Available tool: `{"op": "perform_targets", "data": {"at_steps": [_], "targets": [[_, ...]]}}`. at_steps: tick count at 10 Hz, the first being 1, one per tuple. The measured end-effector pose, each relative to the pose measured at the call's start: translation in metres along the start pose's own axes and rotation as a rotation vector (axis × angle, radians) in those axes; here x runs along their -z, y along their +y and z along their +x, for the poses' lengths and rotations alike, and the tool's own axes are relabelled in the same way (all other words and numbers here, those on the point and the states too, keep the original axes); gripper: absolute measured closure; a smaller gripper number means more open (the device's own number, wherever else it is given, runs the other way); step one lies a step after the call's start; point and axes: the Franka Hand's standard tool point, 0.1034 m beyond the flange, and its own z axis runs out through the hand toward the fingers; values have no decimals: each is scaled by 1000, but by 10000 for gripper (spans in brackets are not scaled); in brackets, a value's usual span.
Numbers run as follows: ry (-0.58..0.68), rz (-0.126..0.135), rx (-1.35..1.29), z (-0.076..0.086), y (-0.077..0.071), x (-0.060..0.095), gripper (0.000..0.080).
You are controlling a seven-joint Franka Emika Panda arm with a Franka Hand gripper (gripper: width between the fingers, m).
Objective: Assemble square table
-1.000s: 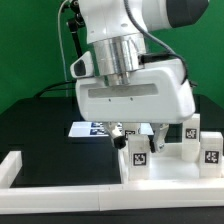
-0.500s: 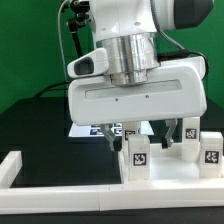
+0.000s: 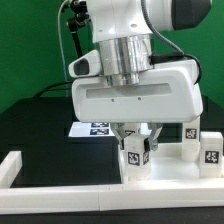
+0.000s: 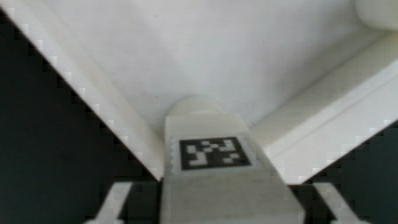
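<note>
The square table panel (image 3: 176,173) lies white and flat at the exterior view's lower right; it also shows in the wrist view (image 4: 196,50). A white leg block (image 3: 135,160) with a black-white tag stands upright on its near corner. My gripper (image 3: 135,143) hangs directly over this block, its fingers on either side of the top. In the wrist view the tagged leg block (image 4: 215,152) sits between the fingers (image 4: 121,204). The gripper (image 4: 224,206) is closed on the block. Two more tagged leg blocks (image 3: 190,141) (image 3: 211,150) stand to the right.
The marker board (image 3: 93,130) lies on the black table behind the gripper. Long white border bars run along the front (image 3: 90,197) and at the left (image 3: 12,166). A green backdrop and a black cable stand behind.
The hand has closed its fingers on the top of the near leg block. That block has turned; the other blocks and the panel have not moved.
</note>
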Motion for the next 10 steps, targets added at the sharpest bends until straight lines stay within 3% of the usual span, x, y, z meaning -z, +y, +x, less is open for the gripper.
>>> {"op": "perform_targets", "data": {"at_steps": [3, 5, 7, 10], "targets": [[-30, -5, -371, -1, 1, 0, 505], [-99, 19, -767, -3, -6, 2, 506], [-109, 23, -1077, 1, -10, 4, 506], [-97, 23, -1285, 3, -7, 3, 505]]}}
